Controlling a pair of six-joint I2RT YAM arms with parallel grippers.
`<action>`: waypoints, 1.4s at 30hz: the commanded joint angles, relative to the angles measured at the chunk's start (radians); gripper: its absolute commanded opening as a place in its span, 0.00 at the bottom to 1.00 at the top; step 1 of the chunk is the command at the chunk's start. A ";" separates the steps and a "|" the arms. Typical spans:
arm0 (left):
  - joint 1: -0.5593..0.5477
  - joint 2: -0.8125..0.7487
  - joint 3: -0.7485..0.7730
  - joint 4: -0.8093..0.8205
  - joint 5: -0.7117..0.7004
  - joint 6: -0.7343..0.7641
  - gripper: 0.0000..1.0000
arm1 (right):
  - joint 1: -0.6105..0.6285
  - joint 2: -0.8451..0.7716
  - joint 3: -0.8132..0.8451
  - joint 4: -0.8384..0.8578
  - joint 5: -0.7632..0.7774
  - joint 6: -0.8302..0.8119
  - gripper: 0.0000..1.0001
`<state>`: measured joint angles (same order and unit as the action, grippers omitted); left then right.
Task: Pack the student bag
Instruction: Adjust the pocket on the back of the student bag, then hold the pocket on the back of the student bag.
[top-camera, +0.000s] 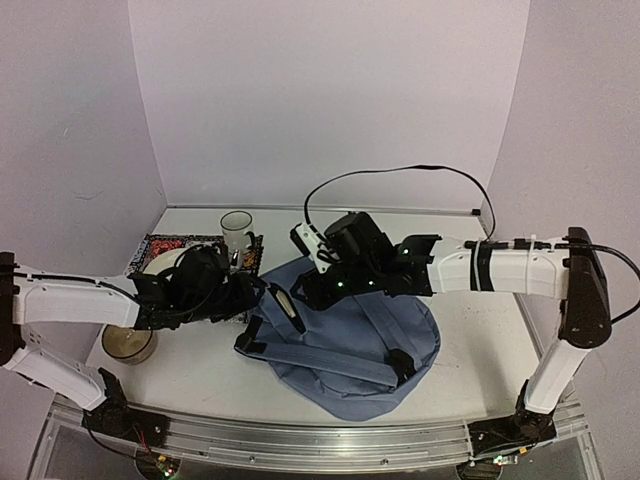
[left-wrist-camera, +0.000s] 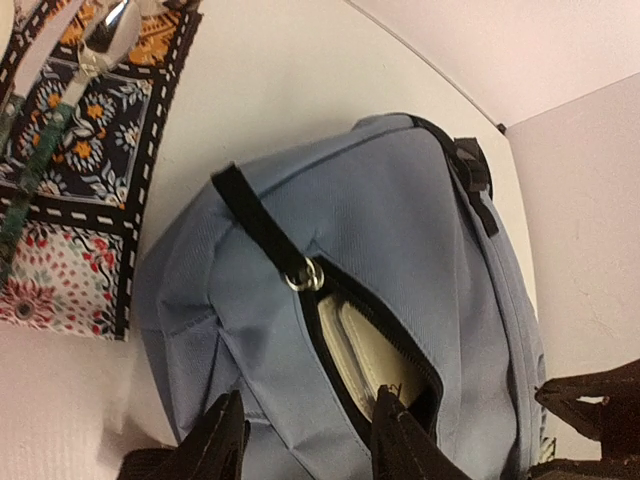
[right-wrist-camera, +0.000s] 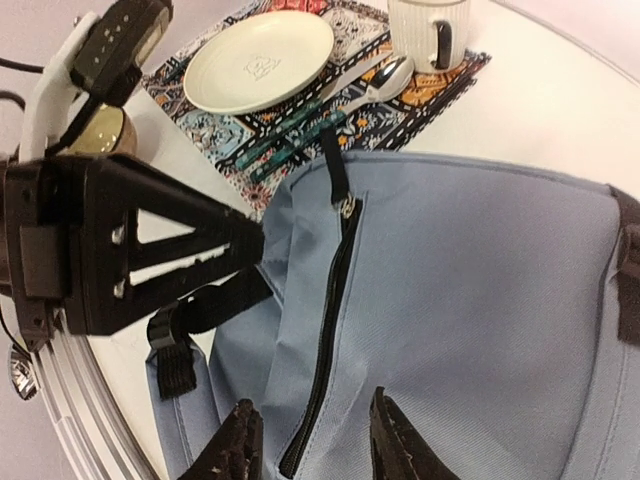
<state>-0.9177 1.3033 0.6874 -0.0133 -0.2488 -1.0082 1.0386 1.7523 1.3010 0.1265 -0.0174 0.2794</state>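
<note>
Soft blue-grey fabric backpack (top-camera: 350, 340) lying flat at the middle of the white table (top-camera: 480, 385), between the two arms. The cloth looks limp and light and would likely sag if lifted at one point. The black webbing loop (left-wrist-camera: 255, 215) or the hem beside the zip probably offers the surest hold. The unzipped pocket (left-wrist-camera: 330, 340) contains a flat cream object (left-wrist-camera: 365, 365). Left gripper (left-wrist-camera: 310, 450) and right gripper (right-wrist-camera: 315, 445) hover at the zip, jaws partly parted, clamping nothing.
</note>
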 joint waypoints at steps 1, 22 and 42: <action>0.098 0.012 0.088 -0.148 -0.036 0.107 0.47 | -0.004 0.048 0.070 -0.013 0.035 -0.019 0.37; 0.272 0.250 0.076 0.139 0.531 0.160 0.42 | -0.010 0.120 0.047 -0.038 0.054 0.032 0.37; 0.215 -0.025 0.129 0.172 0.679 0.077 0.00 | -0.011 0.058 0.212 -0.048 -0.066 -0.079 0.42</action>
<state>-0.6777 1.3387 0.7197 0.0493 0.3664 -0.9126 1.0317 1.7989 1.4166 0.0829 -0.0265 0.2348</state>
